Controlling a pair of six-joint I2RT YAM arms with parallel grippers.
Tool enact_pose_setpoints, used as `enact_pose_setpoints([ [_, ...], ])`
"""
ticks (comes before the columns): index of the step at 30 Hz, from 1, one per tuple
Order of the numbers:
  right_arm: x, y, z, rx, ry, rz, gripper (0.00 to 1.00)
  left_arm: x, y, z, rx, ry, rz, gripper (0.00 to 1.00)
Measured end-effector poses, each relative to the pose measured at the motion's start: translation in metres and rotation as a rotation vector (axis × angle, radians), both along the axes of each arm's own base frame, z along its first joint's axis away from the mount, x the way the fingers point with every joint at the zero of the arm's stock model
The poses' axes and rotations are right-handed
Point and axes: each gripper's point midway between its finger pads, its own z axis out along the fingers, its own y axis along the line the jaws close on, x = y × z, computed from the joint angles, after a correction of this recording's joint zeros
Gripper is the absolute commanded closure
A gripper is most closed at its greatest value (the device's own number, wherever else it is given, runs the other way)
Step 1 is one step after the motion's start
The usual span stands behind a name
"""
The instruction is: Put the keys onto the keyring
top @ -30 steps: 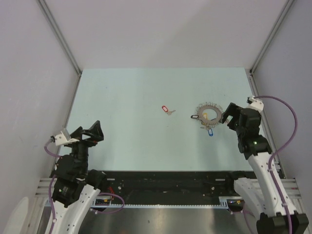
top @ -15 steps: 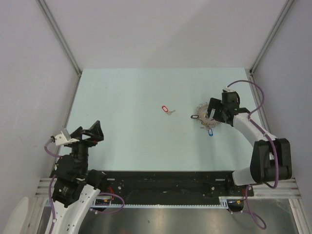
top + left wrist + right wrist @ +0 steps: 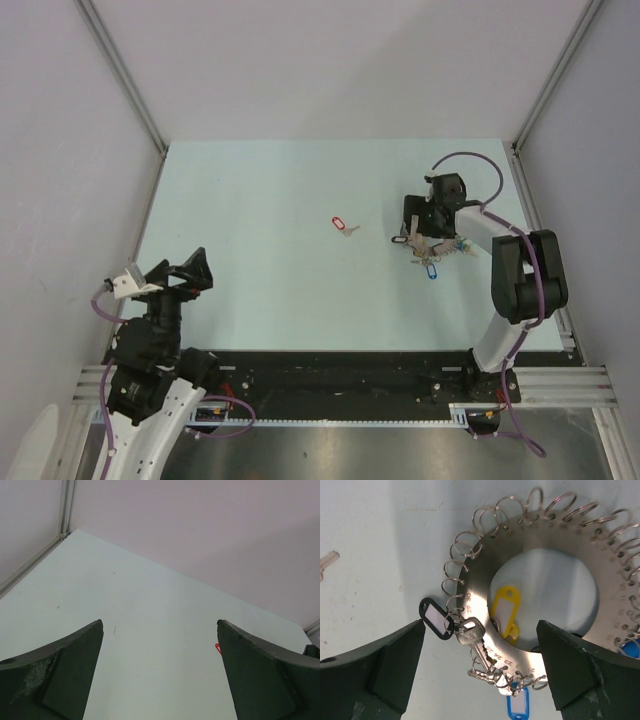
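Small silver key [image 3: 341,224] with red oval tag, flat near mid-table, alone. Well apart to the right, keyring [image 3: 481,582]: flat grey metal disc, numbered holes, fringed with wire loops, carrying black tag [image 3: 436,618], yellow tag [image 3: 504,609], blue tag [image 3: 518,705].

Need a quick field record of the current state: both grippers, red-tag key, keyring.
left gripper: open, empty, over near-left corner of table
right gripper: open, over keyring, straddling its rim
red-tag key: loose on table, apart from keyring, on its left-arm side
keyring: flat on table; black tag, yellow tag, blue tag showing
status: key not yet on ring
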Motion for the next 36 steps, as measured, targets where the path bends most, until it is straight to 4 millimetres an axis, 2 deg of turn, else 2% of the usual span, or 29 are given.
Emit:
enact_pose_setpoints([
  [4,-0.014,0.011,-0.015,-0.017,0.066,0.050,0.00,0.000,-0.001,0.000,0.000,0.000,-0.005,0.00],
  [9,-0.037,0.032,-0.022,-0.046,0.130,0.125,0.00,0.000,-0.002,0.000,0.000,-0.001,-0.010,0.00],
  [14,-0.068,0.073,-0.025,-0.067,0.158,0.201,0.01,0.000,-0.003,0.000,0.000,0.000,-0.015,0.00],
  [17,-0.101,0.114,-0.025,-0.078,0.174,0.283,0.00,0.000,-0.004,0.000,0.001,0.000,-0.019,0.00],
  [23,-0.181,0.228,-0.015,0.035,0.146,0.518,0.04,0.000,-0.005,0.000,0.001,0.000,-0.027,0.00],
  [25,-0.198,0.251,-0.006,0.063,0.129,0.578,0.05,0.000,-0.005,0.000,0.001,0.000,-0.027,0.00],
  [27,-0.202,0.267,0.006,0.072,0.094,0.609,0.06,0.000,-0.005,0.000,0.001,0.000,-0.029,0.00],
  [30,-0.189,0.275,0.028,0.076,0.024,0.585,0.10,0.000,-0.005,0.000,0.001,0.000,-0.029,0.00],
  [33,-0.176,0.256,0.040,0.034,-0.003,0.511,0.13,0.000,-0.005,0.000,0.001,0.000,-0.029,0.00],
  [34,-0.174,0.248,0.041,0.010,-0.003,0.486,0.19,0.000,-0.005,0.000,0.001,0.000,-0.029,0.00],
  [36,-0.173,0.232,0.038,-0.044,0.005,0.442,0.24,0.000,-0.006,0.000,0.001,0.000,-0.030,0.00],
])
